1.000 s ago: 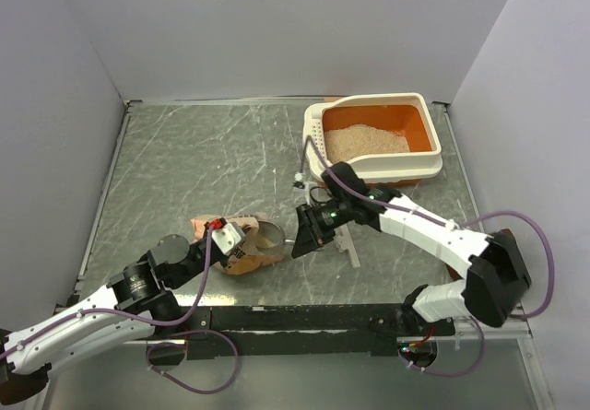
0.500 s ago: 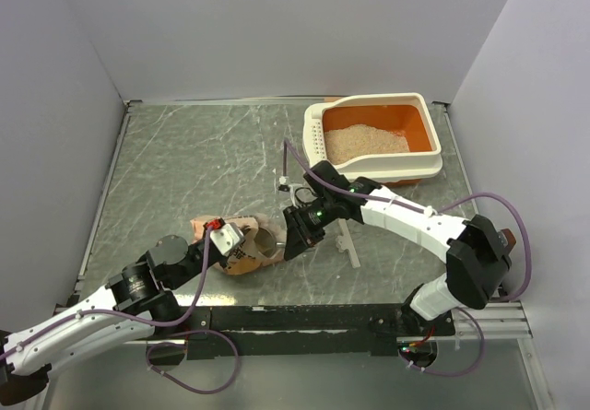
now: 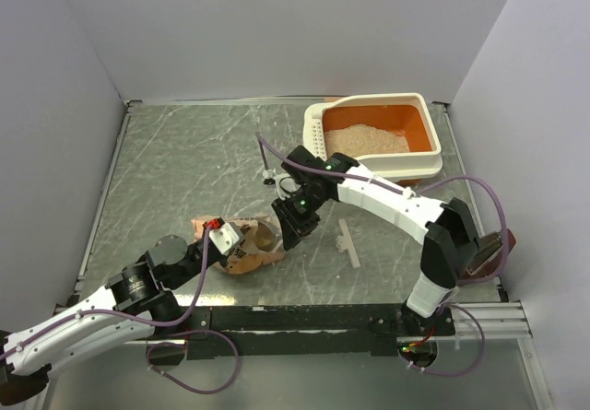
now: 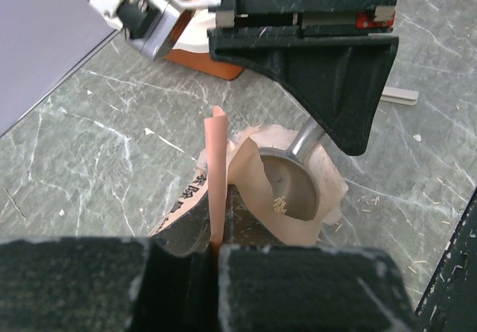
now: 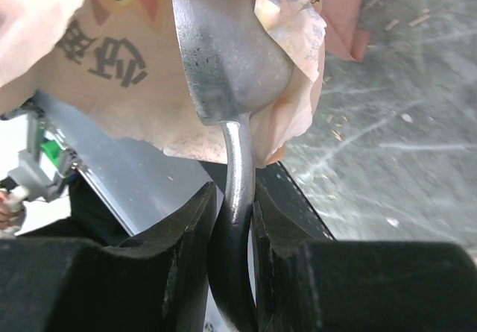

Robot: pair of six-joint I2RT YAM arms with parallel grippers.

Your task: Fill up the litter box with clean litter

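The litter box, cream rim and orange basin, stands at the table's back right with a heap of pale beige clean litter in it. A tan-orange printed bag lies near the middle front, its mouth open. My left gripper is shut on the bag's upper edge. My right gripper is shut on the handle of a grey metal scoop, whose bowl sits inside the bag's mouth with a few grains in it. In the top view my right gripper is at the bag's right side.
A pale flat stick lies on the table right of the bag. White walls close the table at the back and both sides. A black rail runs along the near edge. Loose grains are scattered on the marbled top.
My right arm has shifted slightly left and turned the scoop at the bag's mouth. The left gripper and bag have stayed put.
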